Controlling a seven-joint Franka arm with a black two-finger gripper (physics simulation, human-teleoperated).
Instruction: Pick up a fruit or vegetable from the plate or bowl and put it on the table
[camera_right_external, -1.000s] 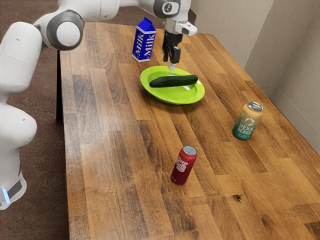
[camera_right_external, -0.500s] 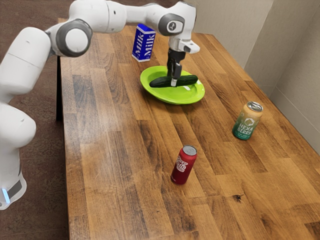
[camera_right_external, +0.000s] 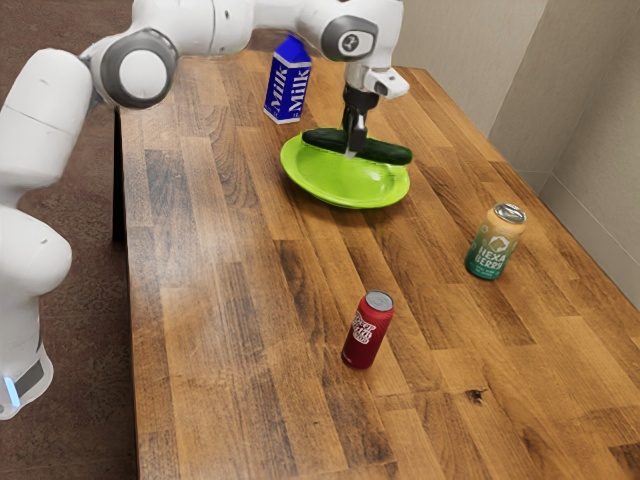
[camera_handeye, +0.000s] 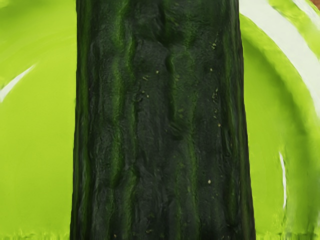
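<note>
Above the green plate (camera_right_external: 350, 187), a dark green cucumber (camera_right_external: 388, 152) is held clear of the dish by the black pincer (camera_right_external: 353, 149), whose two fingers are closed around its middle, one on each flank. Over the plate's far part, as seen in the exterior view, the cucumber is held lengthwise from side to side, and the plate's far rim is partly covered by it. In the wrist view, its ridged, pale-flecked skin is seen close up, with the plate's shiny green surface seen on both sides of it.

By the wooden counter (camera_right_external: 240, 310) the plate is carried. Beyond the plate, toward the exterior view's left, a blue and white milk carton (camera_right_external: 290, 88) is stood upright. Nearer the camera than the plate, and well apart from it, a red can (camera_right_external: 368, 332) is placed upright. Toward the exterior view's right of the plate, a yellow and green can (camera_right_external: 494, 244) is set, also upright.
</note>
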